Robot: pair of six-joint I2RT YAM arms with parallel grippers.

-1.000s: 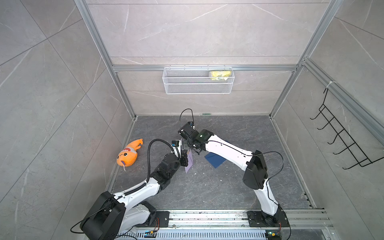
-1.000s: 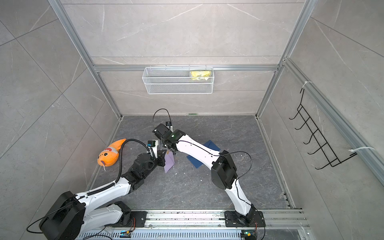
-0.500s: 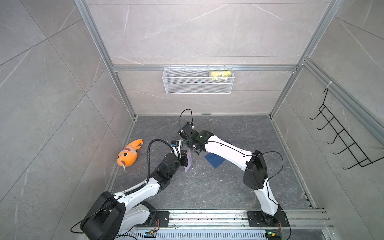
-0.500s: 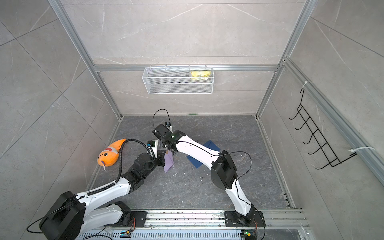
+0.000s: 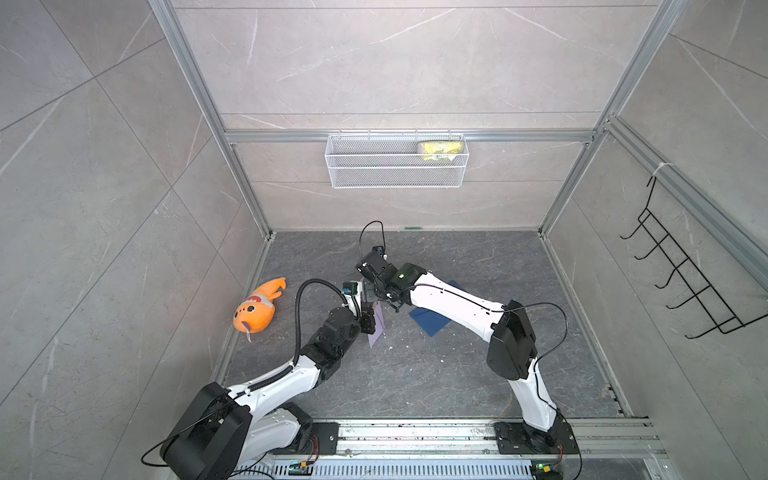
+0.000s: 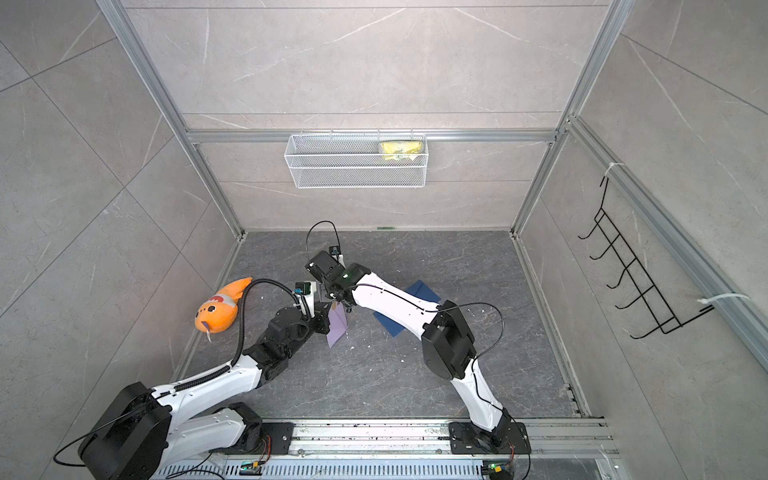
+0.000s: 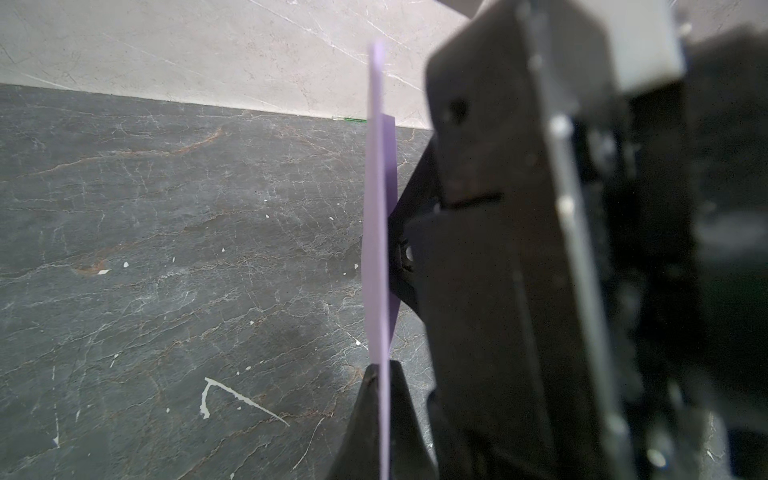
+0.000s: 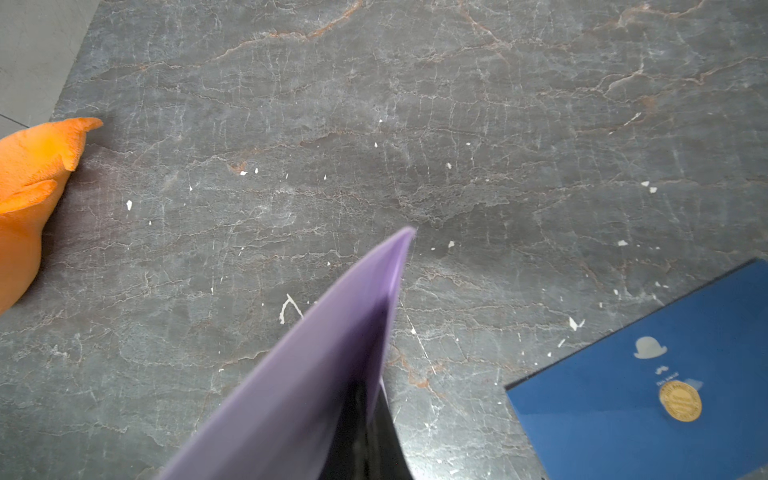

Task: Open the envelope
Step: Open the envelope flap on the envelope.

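Orange plush fish: lies at the left edge of the surface, against the wall.
Left claw: pressed together, pinching the lilac envelope by an edge.
Lilac envelope: held on edge above the surface, between both arms.
Right claw: closed on the lilac envelope's top end.
Blue card: flat on the surface, gold seal up, partly under the right arm.

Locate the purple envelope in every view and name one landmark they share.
In a top view: purple envelope near mid-frame, right of the orange fish toy.
In a top view: likewise right of the toy, slightly left of mid-frame.
Left wrist: thin edge-on strip mid-frame.
Right wrist: broad wedge in the foreground, tip mid-frame.
Shared landmark: the dark veined floor, behind it in all four.
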